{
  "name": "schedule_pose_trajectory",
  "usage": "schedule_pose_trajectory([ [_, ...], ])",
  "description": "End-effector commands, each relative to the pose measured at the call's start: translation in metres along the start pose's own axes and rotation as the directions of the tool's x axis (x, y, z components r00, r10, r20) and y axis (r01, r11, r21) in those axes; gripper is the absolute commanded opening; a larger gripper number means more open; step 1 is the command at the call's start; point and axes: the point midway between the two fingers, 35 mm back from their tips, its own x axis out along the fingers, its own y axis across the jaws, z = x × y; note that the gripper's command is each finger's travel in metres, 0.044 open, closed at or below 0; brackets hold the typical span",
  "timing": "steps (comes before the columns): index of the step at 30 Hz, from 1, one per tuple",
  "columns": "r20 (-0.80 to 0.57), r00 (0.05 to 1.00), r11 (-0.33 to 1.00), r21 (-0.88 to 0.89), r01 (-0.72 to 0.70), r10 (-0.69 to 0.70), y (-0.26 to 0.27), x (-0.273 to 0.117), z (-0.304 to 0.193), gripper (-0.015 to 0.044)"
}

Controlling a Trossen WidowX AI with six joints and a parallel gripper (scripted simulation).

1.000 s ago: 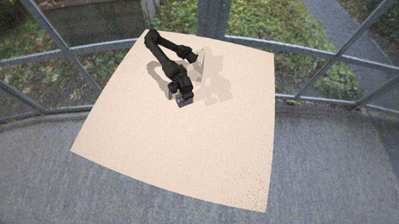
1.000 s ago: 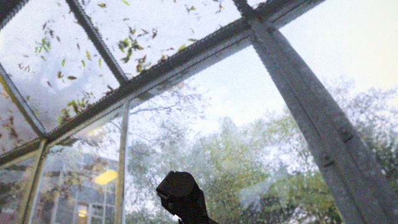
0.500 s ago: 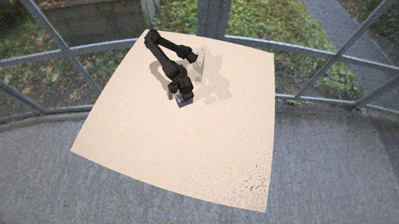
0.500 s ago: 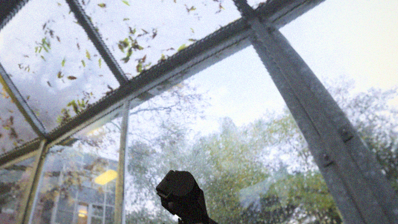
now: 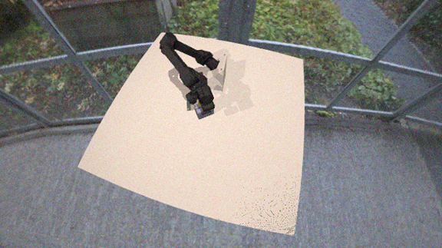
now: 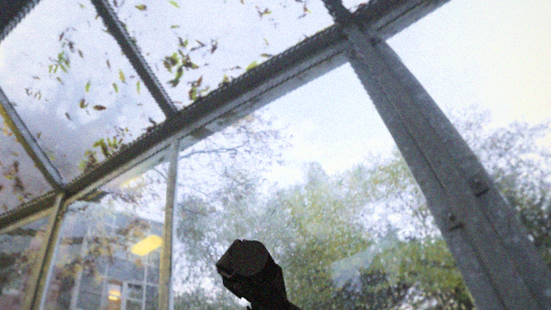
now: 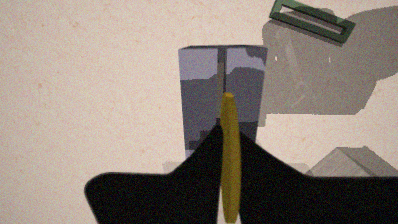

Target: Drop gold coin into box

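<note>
From above, the black arm (image 5: 180, 65) rose from its base at the far edge of the beige table (image 5: 208, 171), folded back on itself and reached down toward the near side. Its gripper (image 5: 203, 102) pointed straight down over the grey box (image 5: 204, 112), which showed only as a small lilac-grey patch beneath it. A sliver of the green holder (image 5: 187, 105) peeked out just left of the wrist.

From the low exterior camera, only the arm's dark elbow joint (image 6: 251, 271) stood against the glass roof and trees.

Through the wrist camera, the two black fingers were clamped on the gold coin (image 7: 230, 150), held edge-on and upright. Its far tip lay in line with the dark slot (image 7: 221, 70) running down the middle of the box lid (image 7: 200, 90). The empty holder (image 7: 312, 21) lay further off to the right on the table.
</note>
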Motion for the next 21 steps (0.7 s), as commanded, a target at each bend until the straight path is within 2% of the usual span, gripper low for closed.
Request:
schedule_pose_trajectory([
  [1, 0.004, 1.0, 1.0, -0.008, 0.005, -0.005, -0.0019, 0.0031, -0.0006, 0.0],
  [21, 0.004, 1.0, 1.0, -0.007, 0.005, -0.005, -0.0013, 0.0121, -0.0004, 0.0],
])
